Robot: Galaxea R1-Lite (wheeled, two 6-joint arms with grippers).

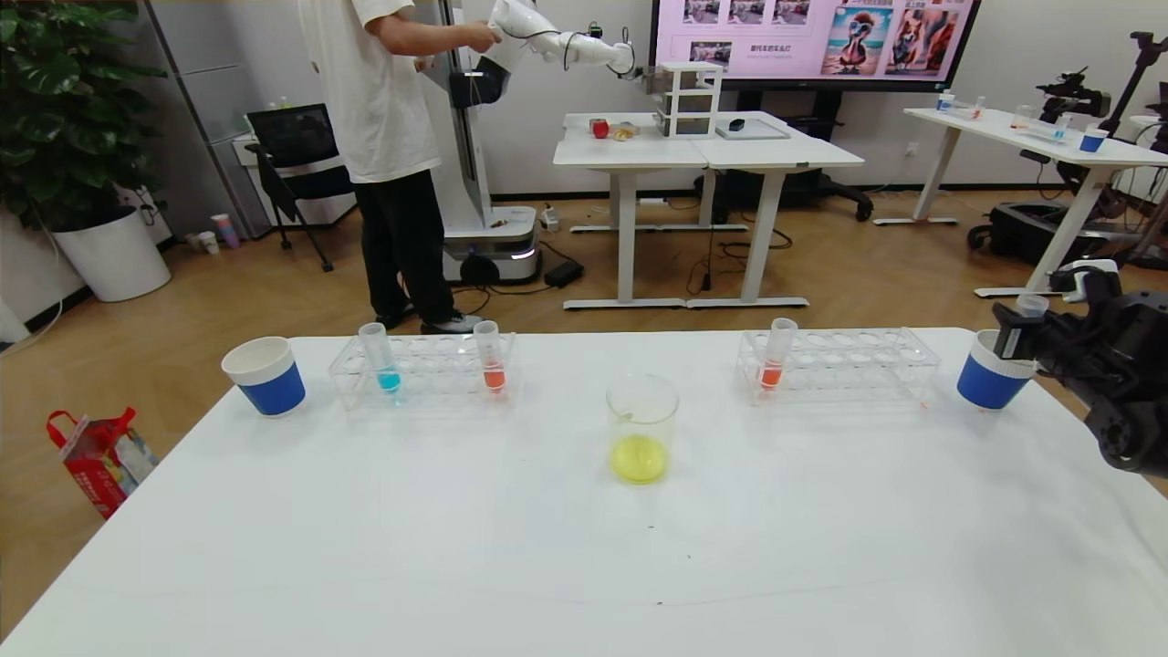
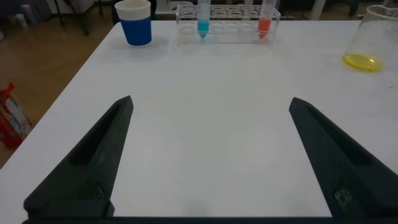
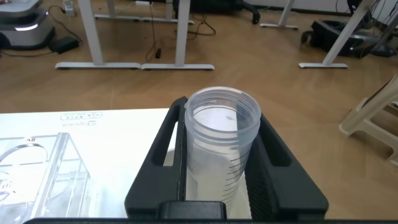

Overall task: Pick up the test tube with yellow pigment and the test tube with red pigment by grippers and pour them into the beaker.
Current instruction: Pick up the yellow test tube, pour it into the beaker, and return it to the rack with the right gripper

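Right gripper (image 3: pixel 214 168) clamped on an emptied clear test tube (image 3: pixel 219 146), above the right blue cup (image 1: pixel 990 372); beaker (image 1: pixel 641 429) mid-table, yellow liquid inside. Left gripper (image 2: pixel 208 155) spread wide over bare table; red tube (image 1: pixel 775 354) upright in right rack (image 1: pixel 839 365).

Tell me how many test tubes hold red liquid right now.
2. One red tube stands in the left rack beside the blue one; the other stands in the right rack.

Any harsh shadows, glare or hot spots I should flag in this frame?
Head view: even room light, only a faint shadow under the beaker, no glare on the table. Left wrist view: the open left gripper is a dark silhouette against the bright tabletop. Right wrist view: the clear tube in the right gripper shows soft rim highlights.
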